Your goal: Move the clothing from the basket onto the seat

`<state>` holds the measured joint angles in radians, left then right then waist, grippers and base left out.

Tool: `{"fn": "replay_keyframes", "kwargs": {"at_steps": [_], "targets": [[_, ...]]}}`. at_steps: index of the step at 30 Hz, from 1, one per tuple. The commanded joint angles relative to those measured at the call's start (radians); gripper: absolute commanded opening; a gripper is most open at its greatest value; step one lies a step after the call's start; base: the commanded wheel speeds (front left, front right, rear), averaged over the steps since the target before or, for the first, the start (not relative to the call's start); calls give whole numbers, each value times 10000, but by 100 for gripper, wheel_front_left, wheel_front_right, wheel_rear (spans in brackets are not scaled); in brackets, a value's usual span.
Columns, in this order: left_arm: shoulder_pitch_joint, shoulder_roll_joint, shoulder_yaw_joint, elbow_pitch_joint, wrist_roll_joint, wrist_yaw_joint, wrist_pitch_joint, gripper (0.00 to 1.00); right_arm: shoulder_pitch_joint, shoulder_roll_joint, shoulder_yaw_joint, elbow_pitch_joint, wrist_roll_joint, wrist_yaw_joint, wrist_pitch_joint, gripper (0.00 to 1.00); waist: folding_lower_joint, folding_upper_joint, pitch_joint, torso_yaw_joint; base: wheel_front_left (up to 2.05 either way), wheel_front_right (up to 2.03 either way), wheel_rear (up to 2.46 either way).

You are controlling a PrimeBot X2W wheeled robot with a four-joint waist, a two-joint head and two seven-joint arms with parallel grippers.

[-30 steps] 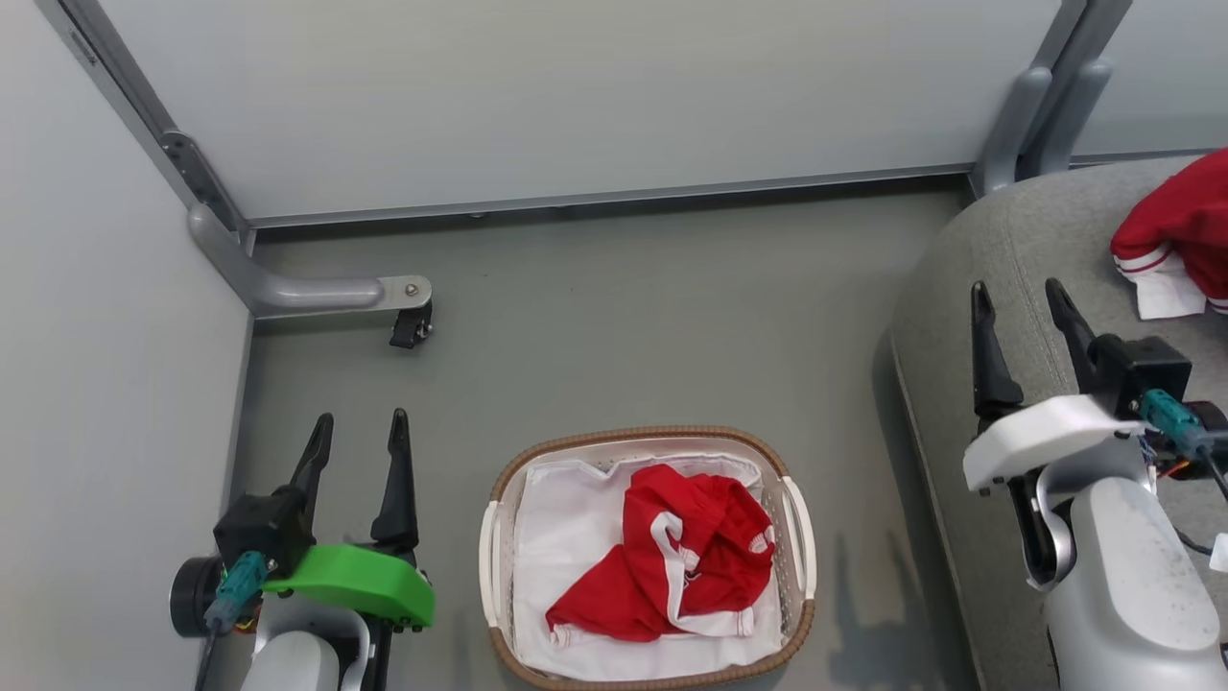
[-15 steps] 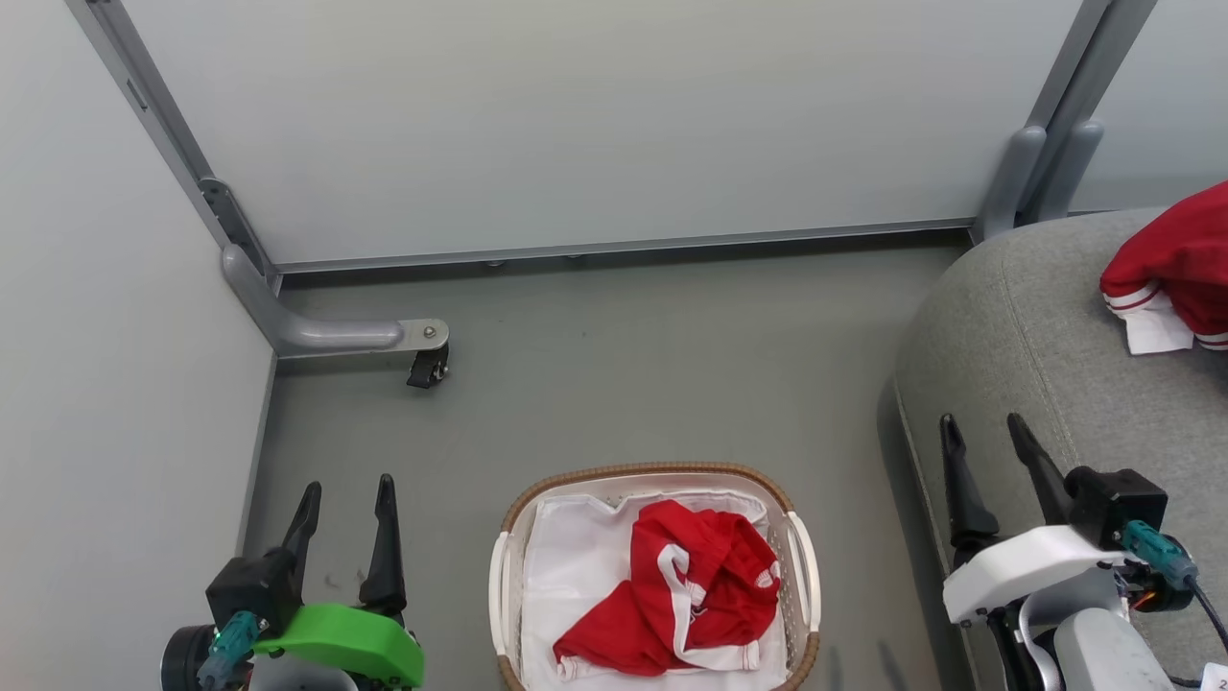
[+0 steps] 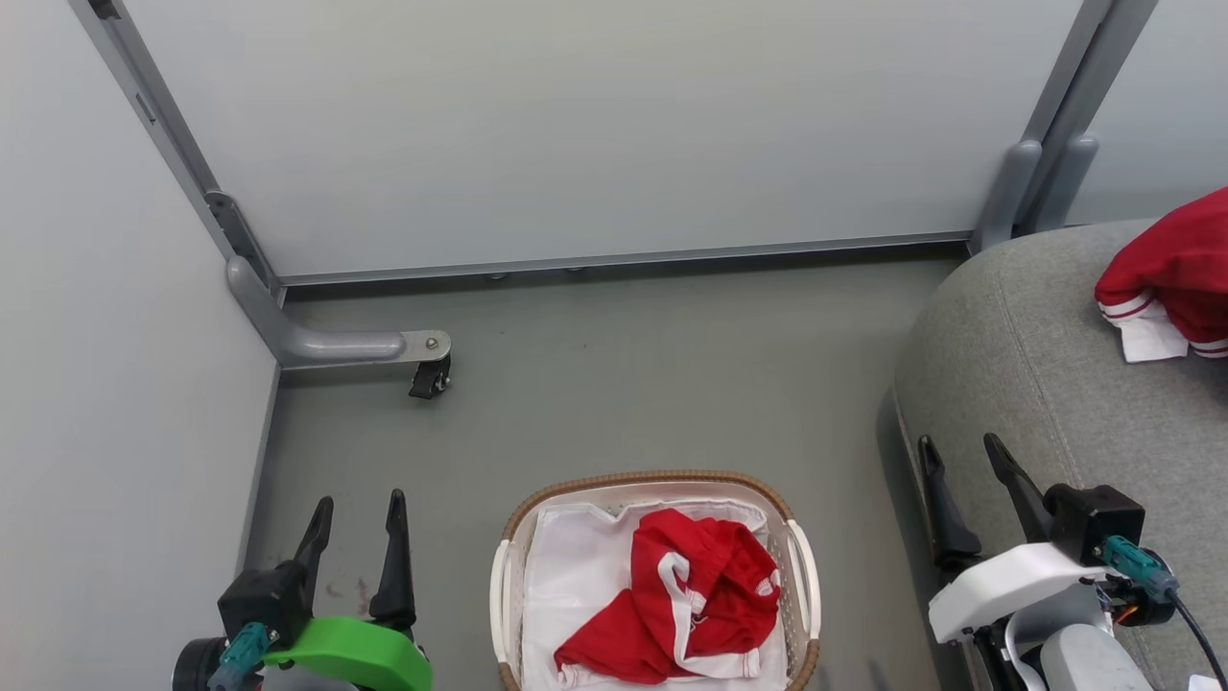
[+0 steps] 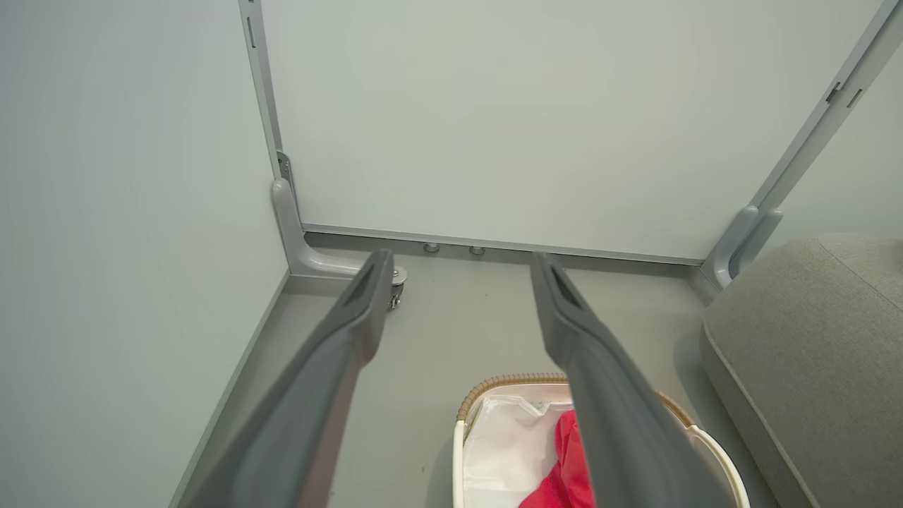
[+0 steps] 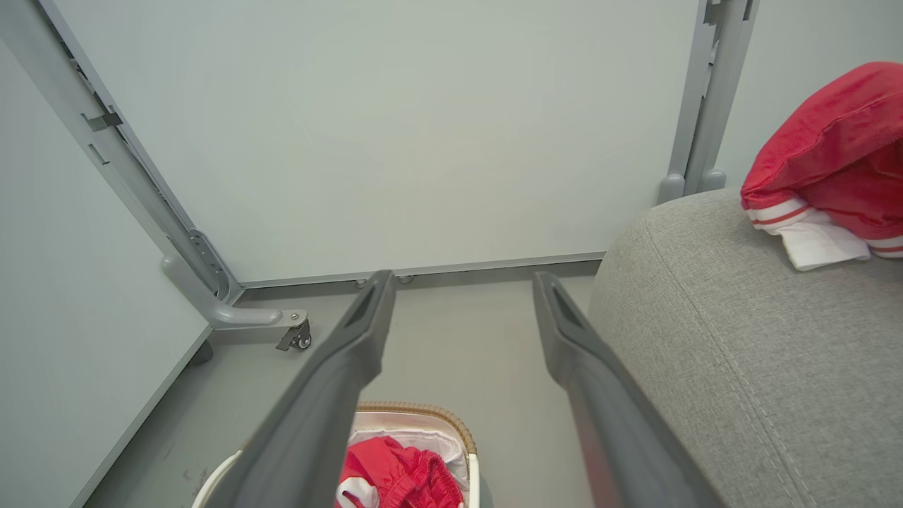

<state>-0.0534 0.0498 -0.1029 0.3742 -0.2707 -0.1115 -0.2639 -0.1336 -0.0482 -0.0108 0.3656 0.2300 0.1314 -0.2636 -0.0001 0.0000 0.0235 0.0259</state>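
Planning grab of clothing [image 3: 700, 605] from basket [image 3: 652, 477]: I'd pinch raised red fold, avoid liner [image 3: 576, 576]. Left pincer [image 3: 360, 499], right pincer [image 3: 959, 441] gaping, empty.

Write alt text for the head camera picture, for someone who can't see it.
A red garment with white trim lies in a white-lined basket on the grey floor, between the open, empty left end effector and right end effector. Another red garment rests on the grey seat at right.

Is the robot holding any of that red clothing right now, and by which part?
Nothing is held. The left gripper and right gripper both stand open and empty; one red garment lies in the basket, a second garment on the seat.
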Motion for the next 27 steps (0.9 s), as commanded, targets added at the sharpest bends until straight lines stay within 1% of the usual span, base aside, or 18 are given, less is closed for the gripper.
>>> {"fn": "replay_keyframes", "kwargs": {"at_steps": [1, 20, 27], "targets": [[44, 14, -9, 15, -37, -1, -9, 100, 101, -43, -19, 16, 33, -14, -17, 100, 1, 0, 4, 4, 0, 0, 0], [-35, 13, -15, 68, -12, -24, -9, 100, 16, -42, -109, 32, -82, -14, -17, 100, 1, 0, 5, 9, 0, 0, 0], [-350, 13, -116, 7, 89, -44, -9, 100, -255, -42, -108, -109, -215, -14, -17, 100, 1, 0, 332, -45, 0, 0, 0]]}}
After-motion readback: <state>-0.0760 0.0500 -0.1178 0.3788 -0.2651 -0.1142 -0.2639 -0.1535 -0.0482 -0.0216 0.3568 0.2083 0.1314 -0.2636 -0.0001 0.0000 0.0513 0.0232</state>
